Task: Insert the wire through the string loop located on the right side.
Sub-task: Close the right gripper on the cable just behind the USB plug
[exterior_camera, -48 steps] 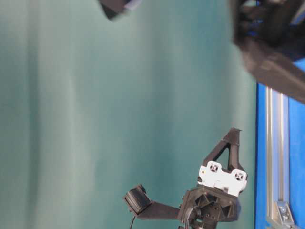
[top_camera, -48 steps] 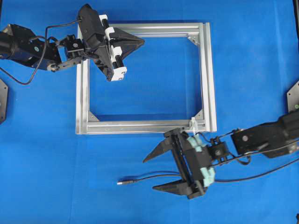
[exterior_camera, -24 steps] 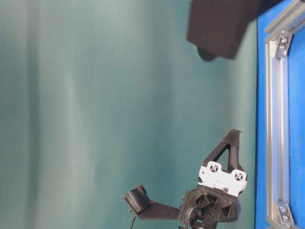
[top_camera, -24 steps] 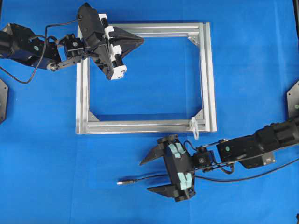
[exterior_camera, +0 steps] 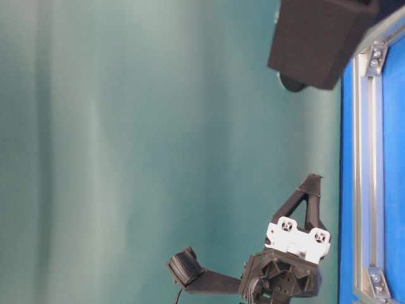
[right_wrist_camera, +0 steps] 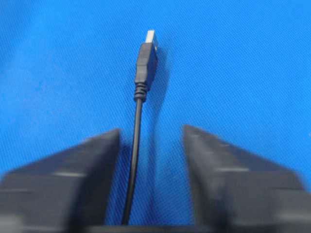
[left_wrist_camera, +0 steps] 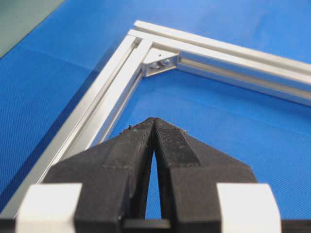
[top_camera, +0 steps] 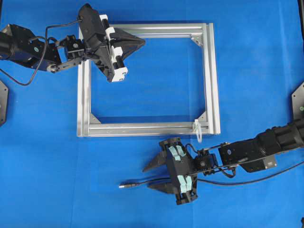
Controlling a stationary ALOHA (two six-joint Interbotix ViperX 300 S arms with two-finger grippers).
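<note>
Wire (right_wrist_camera: 137, 131): thin black, silvery plug | right gripper (right_wrist_camera: 150, 145): jaws apart, straddling it | left gripper (left_wrist_camera: 154, 127): ribbed pads together

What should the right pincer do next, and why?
Probably finish closing. The right pincer straddles the wire just behind its plug, with gaps still visible on both sides, so nothing is gripped yet. The loop sits nearby on the frame.
</note>
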